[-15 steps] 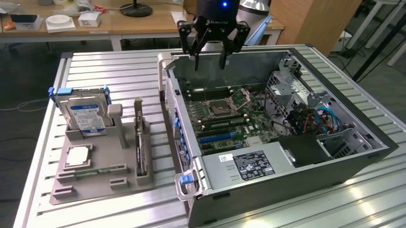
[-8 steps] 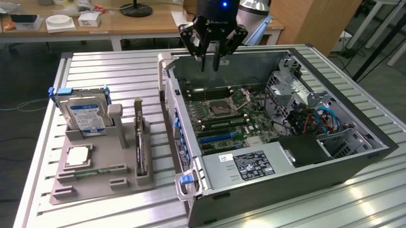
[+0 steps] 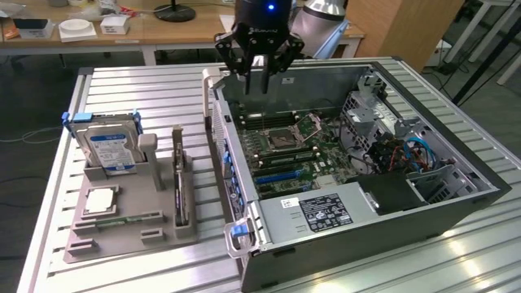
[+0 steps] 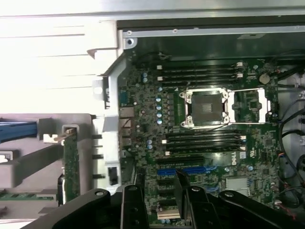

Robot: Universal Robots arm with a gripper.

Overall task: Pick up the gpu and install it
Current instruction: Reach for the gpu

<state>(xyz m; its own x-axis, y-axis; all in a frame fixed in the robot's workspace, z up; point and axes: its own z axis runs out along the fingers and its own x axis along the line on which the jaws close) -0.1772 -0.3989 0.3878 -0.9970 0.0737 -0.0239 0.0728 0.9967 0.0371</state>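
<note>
overhead, i held the fingers (image 3: 265,76) slightly apart, empty, above the case (image 3: 382,241); the gpu (image 3: 180,183) stood on edge in the grey holder (image 3: 122,235) to the exterior view's left, long axis along the case's side.

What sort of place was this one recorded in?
Probably a robotics lab or workshop bench: an open computer case lies on a slatted aluminium table, a grey fixture beside it holds a hard drive, and wooden desks with odds and ends stand behind.
</note>
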